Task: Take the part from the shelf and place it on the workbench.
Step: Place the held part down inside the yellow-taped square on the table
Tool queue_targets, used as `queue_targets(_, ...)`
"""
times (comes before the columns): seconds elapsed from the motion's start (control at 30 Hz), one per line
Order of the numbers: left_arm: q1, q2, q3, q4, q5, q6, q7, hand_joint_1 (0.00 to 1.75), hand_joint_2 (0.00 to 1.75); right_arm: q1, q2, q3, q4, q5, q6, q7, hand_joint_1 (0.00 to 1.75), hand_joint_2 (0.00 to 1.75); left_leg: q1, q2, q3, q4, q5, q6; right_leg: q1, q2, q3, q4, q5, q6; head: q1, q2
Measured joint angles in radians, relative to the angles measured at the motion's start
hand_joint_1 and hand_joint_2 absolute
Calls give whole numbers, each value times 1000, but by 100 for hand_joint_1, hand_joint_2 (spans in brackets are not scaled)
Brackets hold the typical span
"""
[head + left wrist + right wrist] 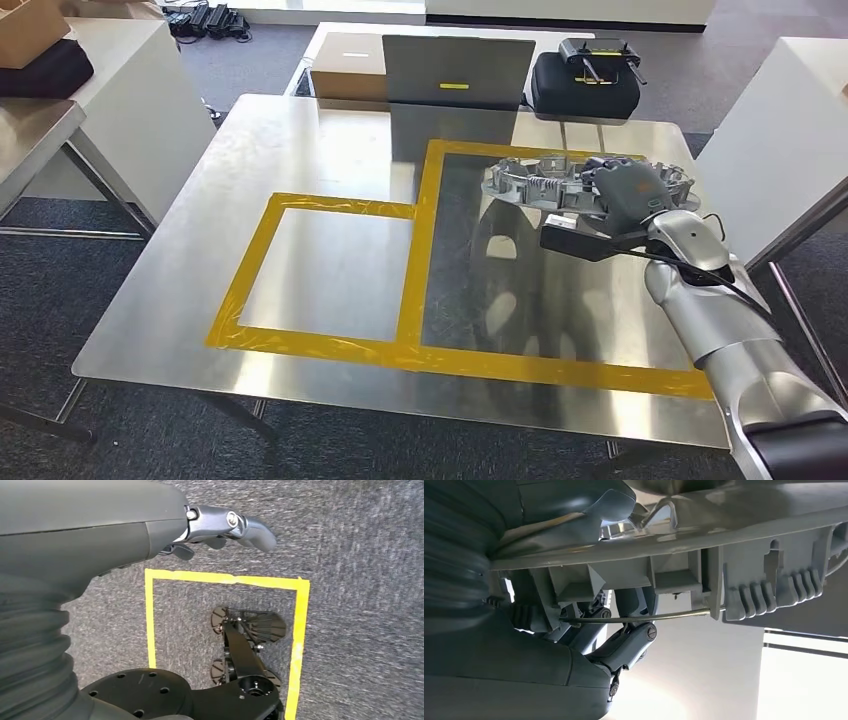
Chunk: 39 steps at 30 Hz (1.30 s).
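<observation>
Over the workbench (330, 200) (far corner), right hand (628, 190) grips the part (540, 182).

The right arm (720, 320) comes up from the lower right corner in the head view, silver forearm angled up and inward, its wrist bent so that the right robot hand (628, 190) lies palm-down with its grey back showing. In the right wrist view the fingers (626, 642) curl up under a grey part, gripping it against the thumb. The left arm hangs down; in its wrist view the left robot hand (220, 530) holds nothing, its fingers stretched out and open.
</observation>
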Motion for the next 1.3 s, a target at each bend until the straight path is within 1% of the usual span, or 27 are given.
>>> queue_targets(0.1, 1, 1, 1, 0, -1, -1, 0, 0, 175, -2, 46, 27, 8, 2, 18, -6, 175, 175, 0, -1, 0, -4, 0, -21, 5, 3, 4, -15, 0, -25, -2, 0)
queue_targets(0.17, 1, 2, 1, 0, -1, -1, 0, 0, 175, -3, 73, 42, 8, 1, 25, -6, 175, 175, 3, 0, -10, 21, -18, -33, 3, 3, 7, -20, 4, -40, -6, 0)
queue_targets(0.2, 1, 2, 1, 0, -1, -2, 0, 0, 175, -3, 84, 47, 8, 1, 27, -6, 175, 175, 4, 0, -29, 63, -43, -38, 1, 2, 9, -22, 5, -45, -8, 0)
queue_targets(0.27, 1, 2, 1, 0, -1, -3, 0, 0, 175, -2, 101, 59, 9, -1, 32, -10, 175, 175, 5, 0, -91, 197, -107, -43, 3, 1, 9, -23, 4, -51, -14, 0)
queue_targets(0.3, 2, 2, 1, 0, -1, -3, 0, 0, 175, 0, 108, 65, 9, -3, 35, -13, 175, 175, 5, 0, -119, 256, -127, -45, 4, 1, 10, -22, 4, -52, -15, 0)
queue_targets(0.33, 3, 2, 2, 0, -1, -3, 0, 0, 175, 3, 114, 71, 9, -5, 37, -17, 175, 175, 5, 0, -134, 284, -129, -45, 5, 2, 10, -22, 3, -53, -16, 0)
queue_targets(0.37, 4, 2, 2, 0, -2, -3, 0, 0, 175, 7, 120, 77, 8, -8, 38, -20, 175, 175, 5, 0, -129, 270, -110, -44, 5, 2, 11, -21, 2, -53, -17, 0)
queue_targets(0.4, 4, 3, 4, 0, -2, -3, -1, 0, 175, 12, 125, 83, 8, -10, 39, -22, 175, 175, 5, 0, -104, 216, -76, -42, 5, 3, 13, -20, 1, -51, -18, 0)
queue_targets(0.43, 5, 3, 5, 0, -3, -3, -3, 0, 175, 18, 131, 90, 8, -12, 39, -21, 175, 175, 5, 0, -68, 140, -41, -38, 5, 4, 15, -19, -1, -49, -19, 0)
queue_targets(0.47, 5, 3, 6, 0, -5, -3, -6, 0, 175, 23, 134, 95, 8, -14, 38, -20, 175, 175, 4, 0, -34, 71, -15, -34, 7, 5, 15, -17, -3, -45, -20, 0)
queue_targets(0.5, 5, 3, 7, 0, -9, -4, -12, 0, 175, 27, 137, 99, 8, -16, 37, -19, 175, 175, 3, -1, -12, 25, -2, -30, 9, 6, 15, -15, -5, -40, -21, 0)
queue_targets(0.53, 6, 4, 7, 1, -12, -5, -18, 0, 175, 31, 138, 103, 8, -19, 36, -17, 175, 175, 1, -1, -1, 3, 0, -25, 10, 6, 15, -15, -6, -34, -21, 0)
queue_targets(0.63, 12, 4, 8, 1, -17, -9, -35, 0, 175, 39, 136, 110, 8, -32, 33, -18, 175, 175, 0, -1, 2, -3, 3, -5, 10, 6, 16, -18, -7, -16, -20, 0)
queue_targets(0.67, 13, 4, 8, 1, -18, -10, -40, 0, 175, 42, 133, 112, 7, -36, 32, -19, 175, 175, 2, 0, 4, -7, 5, 2, 9, 5, 10, -3, -18, -10, -18, 0)
queue_targets(0.7, 14, 5, 8, 1, -18, -11, -45, 0, 175, 44, 130, 114, 5, -40, 32, -19, 175, 175, 4, 2, 5, -11, 7, 7, 9, 4, -5, 32, -40, -5, -16, 0)
queue_targets(0.77, 15, 7, 8, 1, -19, -12, -51, 0, 175, 55, 122, 118, 1, -45, 34, -17, 175, 175, 4, 3, 5, -13, 8, 13, 8, 2, -66, 159, -104, 1, -12, 0)
queue_targets(0.8, 16, 7, 9, 1, -19, -12, -53, 0, 175, 63, 117, 120, -1, -46, 35, -13, 175, 175, 4, 3, 5, -12, 7, 14, 8, 2, -97, 223, -128, 3, -11, 0)
queue_targets(0.83, 18, 7, 9, 1, -19, -12, -56, 0, 175, 73, 111, 122, -4, -45, 35, -7, 175, 175, 4, 2, 5, -11, 7, 15, 8, 2, -117, 260, -134, 4, -10, 0)
queue_targets(0.87, 19, 7, 9, 1, -19, -12, -58, 0, 175, 81, 105, 123, -8, -43, 35, 0, 175, 175, 4, 2, 5, -10, 6, 15, 8, 1, -117, 257, -121, 3, -10, 0)
queue_targets(0.9, 21, 8, 9, 2, -19, -13, -61, 0, 175, 88, 98, 123, -13, -40, 34, 7, 175, 175, 4, 2, 5, -8, 5, 14, 8, 1, -97, 212, -91, 1, -9, 0)
queue_targets(0.97, 21, 8, 9, 2, -19, -14, -66, 0, 175, 93, 81, 122, -28, -35, 33, 18, 175, 175, 3, 1, 5, -4, 3, 9, 9, -2, -25, 68, -26, -6, -8, 0)
queue_targets(1.0, 21, 8, 9, 2, -19, -15, -68, 0, 175, 95, 72, 121, -34, -32, 32, 22, 175, 175, 1, 1, 5, -2, 1, 5, 11, -3, 0, 15, -8, -11, -7, 0)
queue_targets(1.03, 22, 9, 9, 2, -19, -15, -70, 0, 175, 97, 62, 120, -39, -29, 31, 26, 175, 175, 0, 0, 5, -2, 1, 0, 14, -3, 14, -15, -1, -16, -7, 0)
queue_targets(1.13, 23, 12, 10, 3, -19, -17, -73, 0, 175, 105, 25, 113, -46, -23, 29, 39, 175, 175, -2, -1, 5, -6, 2, -16, 14, -3, 14, -26, 2, -33, -7, 0)
queue_targets(1.2, 24, 14, 12, 5, -19, -19, -75, 0, 175, 108, -1, 103, -47, -24, 27, 45, 175, 175, -1, -1, -11, 29, -25, -26, 9, -5, 16, -31, 7, -45, -11, 0)
queue_targets(1.23, 24, 15, 13, 5, -19, -19, -76, 0, 175, 109, -13, 97, -47, -25, 26, 48, 175, 175, 0, 0, -32, 77, -54, -30, 8, -6, 17, -32, 8, -49, -14, 0)
queue_targets(1.3, 26, 16, 16, 6, -19, -20, -76, 0, 175, 119, -38, 83, -47, -27, 21, 55, 175, 175, 1, 0, -92, 215, -120, -35, 8, -8, 17, -32, 8, -51, -19, 0)
